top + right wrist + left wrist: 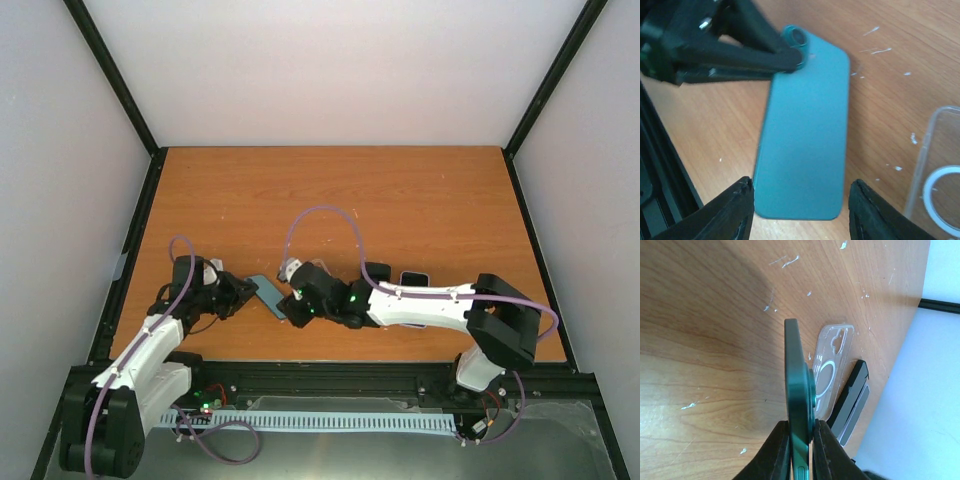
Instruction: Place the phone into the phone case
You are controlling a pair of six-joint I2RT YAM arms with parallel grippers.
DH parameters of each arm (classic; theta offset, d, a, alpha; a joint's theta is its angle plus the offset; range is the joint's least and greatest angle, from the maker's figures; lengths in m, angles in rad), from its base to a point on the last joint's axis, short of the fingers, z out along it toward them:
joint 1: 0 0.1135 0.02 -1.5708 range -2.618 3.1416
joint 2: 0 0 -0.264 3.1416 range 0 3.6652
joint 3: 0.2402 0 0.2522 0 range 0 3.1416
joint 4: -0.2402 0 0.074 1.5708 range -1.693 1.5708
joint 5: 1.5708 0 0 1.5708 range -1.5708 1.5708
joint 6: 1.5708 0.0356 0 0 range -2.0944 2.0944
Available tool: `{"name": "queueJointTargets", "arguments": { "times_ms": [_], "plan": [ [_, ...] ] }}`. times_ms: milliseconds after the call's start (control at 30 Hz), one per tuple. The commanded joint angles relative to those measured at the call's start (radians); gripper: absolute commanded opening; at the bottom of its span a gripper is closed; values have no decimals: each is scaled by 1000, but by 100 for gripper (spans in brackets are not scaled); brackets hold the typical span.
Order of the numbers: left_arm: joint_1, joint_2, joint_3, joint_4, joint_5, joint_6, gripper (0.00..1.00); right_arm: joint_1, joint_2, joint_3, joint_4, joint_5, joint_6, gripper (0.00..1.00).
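Teal phone (805, 130), held off the wooden surface (400, 200) at about 7 o'clock from its middle in the top view. Clear phone case (935, 150) lies flat at 4 o'clock from the phone in the right wrist view, apart from it.

Risks, as I judge them:
- The left tool (801, 426) is clenched on the phone at the camera end only, across its broad faces. With one short pinch on a long slab, the free end could sag or swing if nudged.
- The right tool (802, 186) is released, with its fingers (735, 210) spread on either side of the phone's lower end and little room to spare. If it closes off-centre it would push the phone askew in the left pinch, or twist it out.
- The case is light and unheld, so pressing the phone in at a slant would likely skate it along the surface rather than seat it.
- A dark flat object (854, 390) lies just beyond the case near the surface's edge. A shoved case could ride against it.

Pose:
- The left arm is folded low and reaches toward 2 o'clock, its wrist rolled so the phone shows edge-on to its own camera.
- The right arm stretches along the near edge toward 9 o'clock, elbow bent at the right, its tool meeting the phone head-on from the opposite end.
- The two tools sit close together, so there is scant clearance between them.
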Motion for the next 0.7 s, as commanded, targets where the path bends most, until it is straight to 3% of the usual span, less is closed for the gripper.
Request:
{"name": "queueJointTargets", "arguments": {
  "times_ms": [0, 367, 467, 667],
  "plan": [
    [1, 7, 40, 4, 35, -57, 0, 91, 37, 33, 4, 130, -177, 53],
    [1, -13, 59, -50, 48, -104, 0, 169, 171, 135, -81, 354, -278, 52],
    [2, -19, 59, -56, 49, -108, 0, 173, 190, 153, -89, 388, -302, 45],
    [1, -27, 50, -54, 56, -124, 0, 175, 184, 142, -56, 393, -326, 21]
  ]
}}
